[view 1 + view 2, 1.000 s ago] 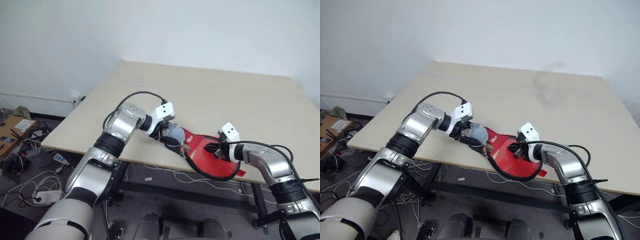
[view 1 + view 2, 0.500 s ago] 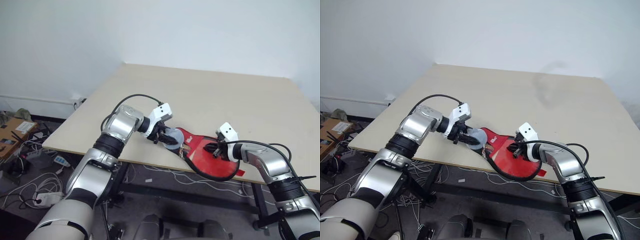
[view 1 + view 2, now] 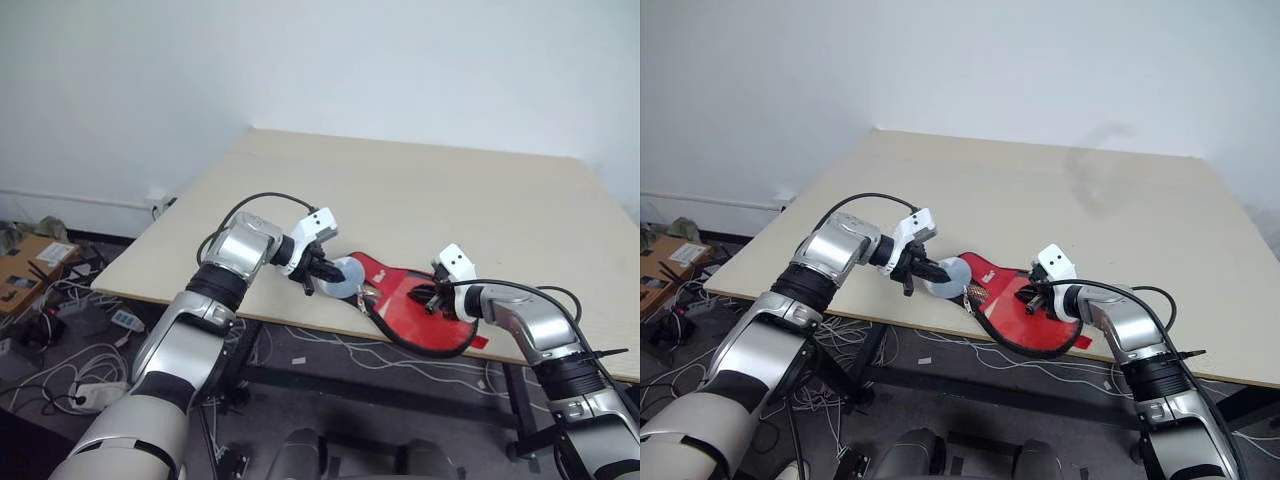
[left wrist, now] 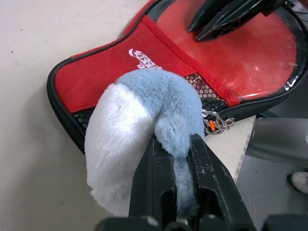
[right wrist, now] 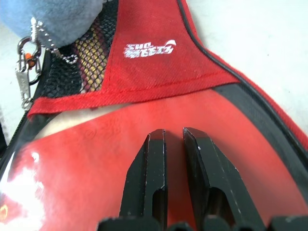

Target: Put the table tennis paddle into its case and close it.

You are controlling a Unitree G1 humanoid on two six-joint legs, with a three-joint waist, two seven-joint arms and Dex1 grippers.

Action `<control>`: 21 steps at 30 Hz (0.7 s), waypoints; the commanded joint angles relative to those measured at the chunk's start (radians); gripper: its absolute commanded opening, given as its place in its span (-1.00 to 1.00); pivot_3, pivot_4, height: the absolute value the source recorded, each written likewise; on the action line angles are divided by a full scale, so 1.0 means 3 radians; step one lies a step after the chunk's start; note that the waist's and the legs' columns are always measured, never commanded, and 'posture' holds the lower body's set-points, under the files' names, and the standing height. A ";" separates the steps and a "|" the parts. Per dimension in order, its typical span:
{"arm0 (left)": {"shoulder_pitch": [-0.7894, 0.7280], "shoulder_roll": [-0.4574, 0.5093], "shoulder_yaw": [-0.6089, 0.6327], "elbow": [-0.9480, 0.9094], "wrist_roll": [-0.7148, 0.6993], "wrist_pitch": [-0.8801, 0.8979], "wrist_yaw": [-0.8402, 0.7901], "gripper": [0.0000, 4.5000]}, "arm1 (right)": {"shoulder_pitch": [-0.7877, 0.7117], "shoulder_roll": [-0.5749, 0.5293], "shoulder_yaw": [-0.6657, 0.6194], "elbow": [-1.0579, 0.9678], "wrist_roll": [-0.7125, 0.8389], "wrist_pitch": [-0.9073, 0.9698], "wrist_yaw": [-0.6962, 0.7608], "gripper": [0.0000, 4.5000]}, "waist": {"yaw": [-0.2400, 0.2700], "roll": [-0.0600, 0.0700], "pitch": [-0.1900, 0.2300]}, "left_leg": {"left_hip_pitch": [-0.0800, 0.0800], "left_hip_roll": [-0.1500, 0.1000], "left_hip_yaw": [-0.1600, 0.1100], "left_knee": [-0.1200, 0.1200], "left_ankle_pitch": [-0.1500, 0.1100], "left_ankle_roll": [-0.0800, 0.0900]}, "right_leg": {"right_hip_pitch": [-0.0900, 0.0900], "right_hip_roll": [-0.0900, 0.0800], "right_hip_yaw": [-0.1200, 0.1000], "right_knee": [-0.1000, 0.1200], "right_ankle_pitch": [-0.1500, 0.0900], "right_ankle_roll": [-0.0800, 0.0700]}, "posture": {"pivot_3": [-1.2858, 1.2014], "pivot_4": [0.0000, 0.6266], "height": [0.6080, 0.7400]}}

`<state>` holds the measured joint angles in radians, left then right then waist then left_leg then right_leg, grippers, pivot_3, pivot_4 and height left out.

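Observation:
The red case (image 3: 398, 287) lies at the table's front edge, its round end hanging past the edge. Through its clear panel (image 5: 86, 168) shows the red face of the table tennis paddle (image 4: 250, 57), inside the case. A fluffy grey-blue and white ball (image 4: 139, 110) hangs by a small chain (image 5: 24, 62) at the case's narrow end. My left gripper (image 4: 175, 144) is shut on that ball. My right gripper (image 5: 173, 134) is shut with nothing between its fingers, its tips on the clear panel.
The beige table (image 3: 450, 190) stretches wide behind the case. On the floor to the left lie cables (image 3: 80, 370) and a cardboard box (image 3: 30, 260).
My left gripper has closed on the fluffy ball and rolled a little. The right arm has moved a little.

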<state>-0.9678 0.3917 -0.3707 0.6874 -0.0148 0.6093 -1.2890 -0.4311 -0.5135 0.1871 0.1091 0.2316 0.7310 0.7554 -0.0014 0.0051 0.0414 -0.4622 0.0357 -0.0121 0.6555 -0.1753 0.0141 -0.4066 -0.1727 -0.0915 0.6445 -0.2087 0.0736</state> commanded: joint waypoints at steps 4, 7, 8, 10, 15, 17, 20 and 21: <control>-0.0033 0.0054 -0.0003 0.0277 0.0144 -0.0002 0.0173 -0.99 | 0.0002 0.0014 0.0076 0.0087 -0.0092 0.0021 0.0008 -0.72 | -0.0006 0.0000 0.0000 | -0.0001 0.0001 0.0001 -0.0040 0.0000 0.0000 | -0.0001 0.0001 -0.0009 -0.0014 0.0006 -0.0009 | 0.03 -1.00 0.21; -0.0121 0.0064 0.0072 0.0455 0.0150 -0.0011 0.0307 -0.99 | 0.0016 0.0012 0.0117 0.0090 -0.0125 0.0015 0.0021 -0.72 | -0.0008 0.0002 0.0001 | -0.0004 0.0017 0.0003 -0.0060 0.0000 0.0000 | 0.0001 0.0014 -0.0019 -0.0018 0.0016 -0.0026 | 0.03 -1.00 0.21; -0.0162 0.0061 0.0099 0.0528 0.0145 0.0005 0.0340 -0.99 | 0.0016 0.0009 0.0140 0.0105 -0.0146 0.0008 0.0020 -0.72 | -0.0008 0.0002 0.0001 | -0.0006 0.0027 0.0005 -0.0070 0.0000 0.0000 | 0.0000 0.0025 -0.0019 -0.0022 0.0017 -0.0027 | 0.03 -1.00 0.21; -0.0235 0.0070 0.0150 0.0653 0.0140 0.0008 0.0403 -0.99 | 0.0007 0.0005 0.0189 0.0153 -0.0209 -0.0013 0.0006 -0.72 | -0.0008 0.0002 0.0001 | -0.0007 0.0048 0.0003 -0.0098 0.0000 0.0000 | 0.0001 0.0057 -0.0013 -0.0035 0.0022 -0.0036 | 0.03 -1.00 0.21; -0.0382 0.0108 0.0225 0.0926 0.0154 -0.0048 0.0570 -0.99 | -0.0040 0.0004 0.0299 0.0302 -0.0359 -0.0032 -0.0026 -0.72 | 0.0029 -0.0120 0.0046 | 0.0062 0.0190 0.0282 -0.0258 0.0034 -0.0054 | -0.0012 0.0173 0.0148 0.0200 -0.0085 -0.0195 | 0.03 -1.00 0.21; -0.0434 0.0116 0.0252 0.1011 0.0144 -0.0068 0.0610 -0.99 | -0.0055 0.0017 0.0315 0.0335 -0.0379 -0.0015 -0.0016 -0.72 | 0.0027 0.0000 0.0005 | 0.0122 0.0212 0.0271 0.0025 -0.0020 -0.0155 | -0.0051 0.0171 0.0104 0.0234 -0.0113 -0.0217 | 0.03 -1.00 0.21; -0.0481 0.0121 0.0291 0.1110 0.0155 -0.0107 0.0655 -0.99 | -0.0066 0.0041 0.0325 0.0353 -0.0387 -0.0025 -0.0017 -0.72 | -0.0042 0.0020 0.0015 | 0.0152 0.0068 0.0077 0.0247 -0.0242 -0.0025 | -0.0103 0.0119 -0.0087 0.0181 -0.0112 -0.0215 | 0.03 -1.00 0.21; -0.0494 0.0127 0.0311 0.1150 0.0167 -0.0129 0.0687 -0.99 | -0.0072 0.0050 0.0326 0.0358 -0.0388 -0.0027 -0.0023 -0.72 | -0.0062 0.0068 -0.0003 | 0.0138 0.0080 0.0014 0.0238 -0.0247 -0.0020 | -0.0070 0.0127 -0.0160 0.0118 -0.0096 -0.0194 | 0.03 -1.00 0.21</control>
<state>-1.0773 0.4170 -0.2966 1.0279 0.0235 0.5855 -1.1008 -0.4705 -0.4961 0.2501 0.1765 0.1504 0.6960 0.7504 -0.0200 0.0256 0.0404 -0.4369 0.0738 -0.0265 0.7155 -0.2497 0.0091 -0.4169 -0.1211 -0.1528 0.6559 -0.2161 0.0234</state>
